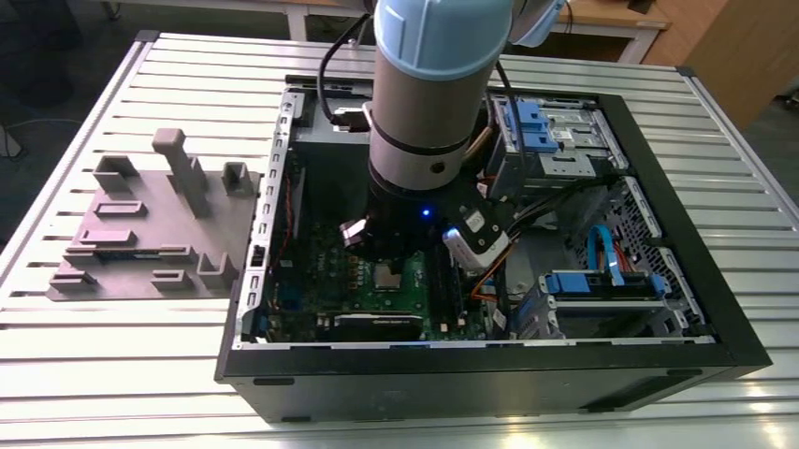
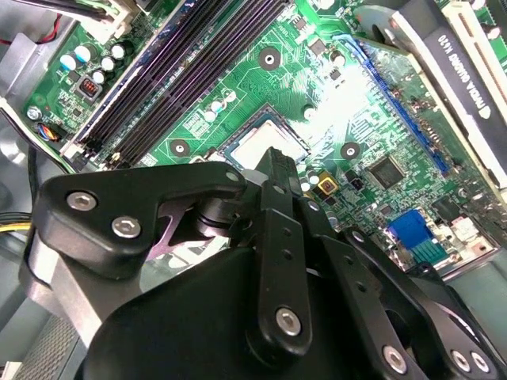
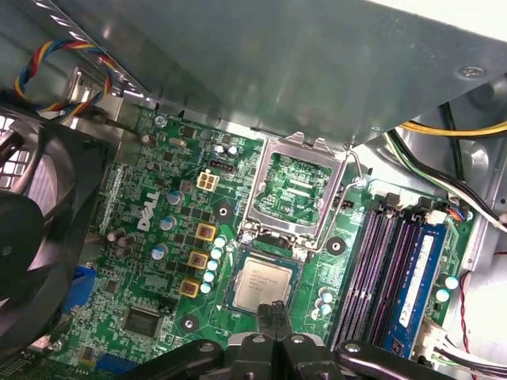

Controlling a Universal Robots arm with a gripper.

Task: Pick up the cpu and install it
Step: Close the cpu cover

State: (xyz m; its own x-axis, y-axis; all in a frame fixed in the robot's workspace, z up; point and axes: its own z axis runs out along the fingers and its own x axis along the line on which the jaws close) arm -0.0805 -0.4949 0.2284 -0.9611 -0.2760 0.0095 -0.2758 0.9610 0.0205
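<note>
The cpu (image 3: 264,283) seems seated in its socket (image 3: 238,305), at 6 o'clock from the arm (image 1: 431,112) in the exterior view, gripper (image 3: 274,323) pressed together empty, frame (image 3: 297,186) unlatched.

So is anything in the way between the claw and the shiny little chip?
No, nothing visible is in the way. The claw hangs right by the cpu, and the metal socket frame is flipped open beside the chip, not over it.
</note>
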